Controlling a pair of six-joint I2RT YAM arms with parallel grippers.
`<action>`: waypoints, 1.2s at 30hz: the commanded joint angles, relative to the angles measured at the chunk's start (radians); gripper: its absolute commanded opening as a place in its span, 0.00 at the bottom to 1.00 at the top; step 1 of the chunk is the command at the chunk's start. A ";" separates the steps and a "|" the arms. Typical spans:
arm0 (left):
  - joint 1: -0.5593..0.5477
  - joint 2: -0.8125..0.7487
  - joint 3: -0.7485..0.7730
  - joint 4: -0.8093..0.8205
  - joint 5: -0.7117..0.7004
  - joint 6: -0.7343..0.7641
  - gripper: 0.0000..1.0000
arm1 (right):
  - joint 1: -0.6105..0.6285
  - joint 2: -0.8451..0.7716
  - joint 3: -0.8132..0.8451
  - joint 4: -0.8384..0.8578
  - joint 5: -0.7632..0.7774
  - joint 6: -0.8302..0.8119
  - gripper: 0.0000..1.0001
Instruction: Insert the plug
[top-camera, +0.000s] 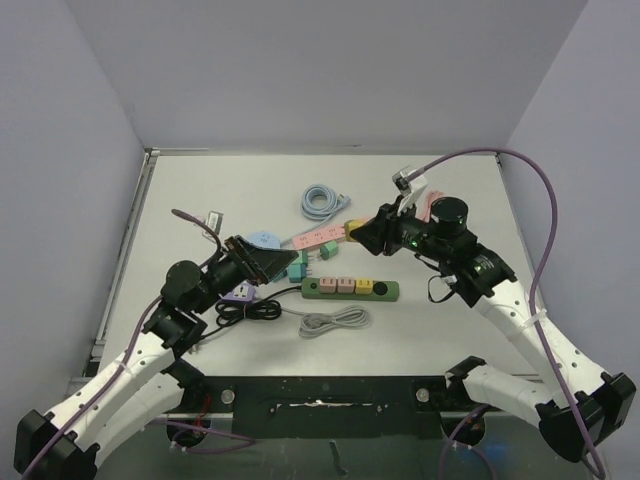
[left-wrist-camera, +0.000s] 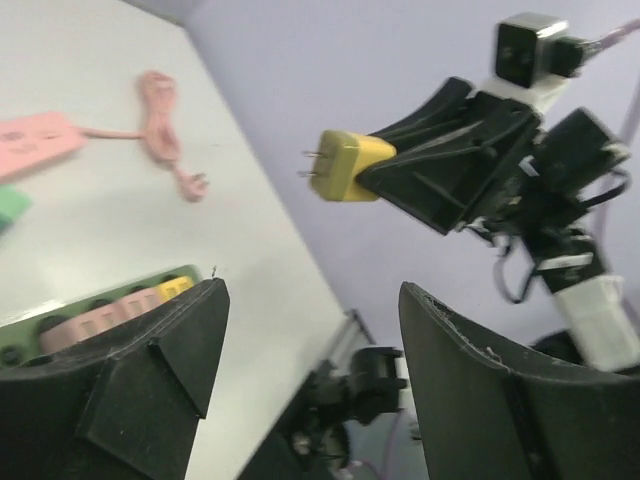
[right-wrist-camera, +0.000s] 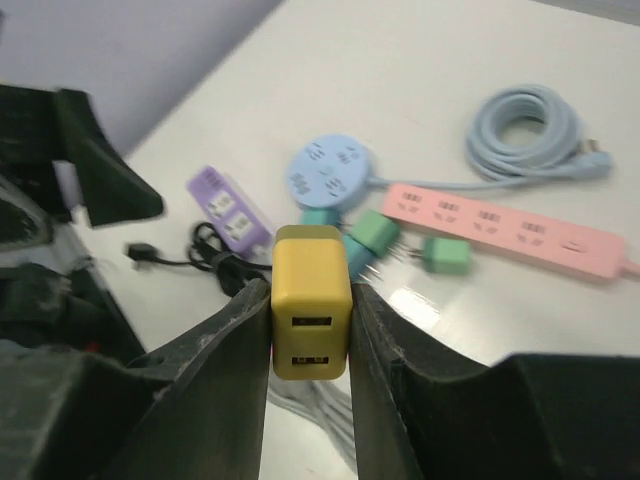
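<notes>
Nearest the bases, the green power strip (top-camera: 350, 289) lay flat on the counter (top-camera: 450, 200), its long axis running left to right. Just beyond its left end, the left end effector (top-camera: 278, 262) stood spread wide with nothing in it. Farther out, the right end effector (right-wrist-camera: 310, 292) was clamped tight on the yellow plug (right-wrist-camera: 311, 315), held clear of the counter with its prongs aimed away from the wrist, toward the left arm. The green strip sat below the plug and nearer the bases, so the right arm probably had to turn the prongs down and draw back. The pink strip (top-camera: 318, 237), close under the plug, looked like another possible socket.
</notes>
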 joint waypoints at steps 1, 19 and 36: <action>0.019 -0.092 0.040 -0.395 -0.181 0.298 0.68 | -0.054 0.041 0.096 -0.389 0.032 -0.477 0.00; 0.031 -0.146 0.145 -0.719 -0.397 0.631 0.68 | -0.051 0.287 0.154 -0.819 0.239 -1.066 0.00; 0.093 -0.233 0.117 -0.700 -0.497 0.626 0.68 | -0.033 0.453 0.161 -0.760 0.157 -1.232 0.00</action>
